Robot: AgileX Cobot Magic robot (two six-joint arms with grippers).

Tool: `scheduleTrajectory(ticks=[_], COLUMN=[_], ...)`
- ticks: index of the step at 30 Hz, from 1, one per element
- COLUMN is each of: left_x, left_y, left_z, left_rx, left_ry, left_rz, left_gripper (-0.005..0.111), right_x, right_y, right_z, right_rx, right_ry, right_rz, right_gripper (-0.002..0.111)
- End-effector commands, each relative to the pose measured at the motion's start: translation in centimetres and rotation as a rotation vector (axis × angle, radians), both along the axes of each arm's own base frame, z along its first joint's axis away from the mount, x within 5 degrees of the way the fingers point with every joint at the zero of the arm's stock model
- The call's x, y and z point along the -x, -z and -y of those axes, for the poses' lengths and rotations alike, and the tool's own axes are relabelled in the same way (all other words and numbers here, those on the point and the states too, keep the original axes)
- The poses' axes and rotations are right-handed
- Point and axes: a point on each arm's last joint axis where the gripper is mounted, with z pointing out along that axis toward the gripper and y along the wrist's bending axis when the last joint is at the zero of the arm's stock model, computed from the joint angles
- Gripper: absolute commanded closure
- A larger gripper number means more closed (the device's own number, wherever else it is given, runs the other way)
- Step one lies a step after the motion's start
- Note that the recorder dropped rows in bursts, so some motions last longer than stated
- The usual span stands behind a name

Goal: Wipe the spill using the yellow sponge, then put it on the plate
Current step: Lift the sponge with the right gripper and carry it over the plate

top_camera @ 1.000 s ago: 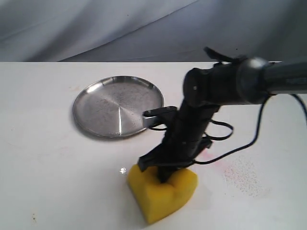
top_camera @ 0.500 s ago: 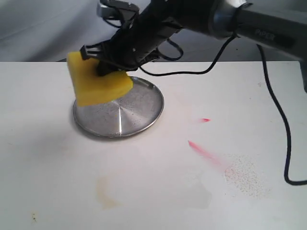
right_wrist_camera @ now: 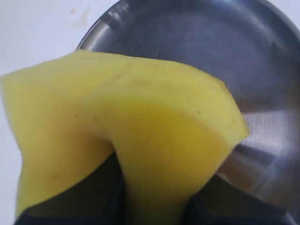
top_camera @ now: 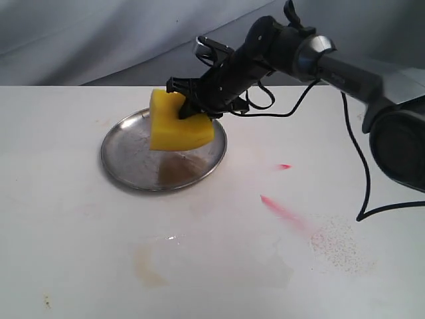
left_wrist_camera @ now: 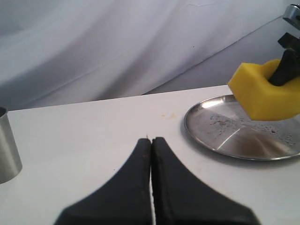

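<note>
placing step: right end effector (top_camera: pixel 194 106) clamped on sponge (top_camera: pixel 176 129) over plate (top_camera: pixel 123 169), toward 2 o'clock; left end effector (left_wrist_camera: pixel 151 145) pressed together. next: lower, then release.

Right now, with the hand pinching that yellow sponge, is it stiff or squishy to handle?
Probably squishy: the yellow sponge buckles into a notch where the right hand pinches it. Likely light, carried by that one pinch. Its blocky shape should settle on the plate, not roll.
</note>
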Motion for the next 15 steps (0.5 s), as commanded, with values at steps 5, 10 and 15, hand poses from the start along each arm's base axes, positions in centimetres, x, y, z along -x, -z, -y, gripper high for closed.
scheduleTrajectory(ticks=[5, 10, 15], left_x=[0.0, 0.0, 0.0], left_y=[0.1, 0.1, 0.1], left_z=[0.0, 0.0, 0.0], left_rx=[0.006, 0.006, 0.006], left_ry=[0.005, 0.005, 0.005], left_rz=[0.006, 0.006, 0.006], left_gripper=[0.107, 0.107, 0.107], right_x=[-0.4, -0.4, -0.4], right_y=[3.1, 3.2, 3.1], right_z=[-0.6, -0.6, -0.7], right_rx=[-0.057, -0.052, -0.053], right_ry=[0.04, 0.02, 0.011], right_rz=[-0.081, -0.069, -0.063], right_gripper=[0.108, 0.092, 0.056])
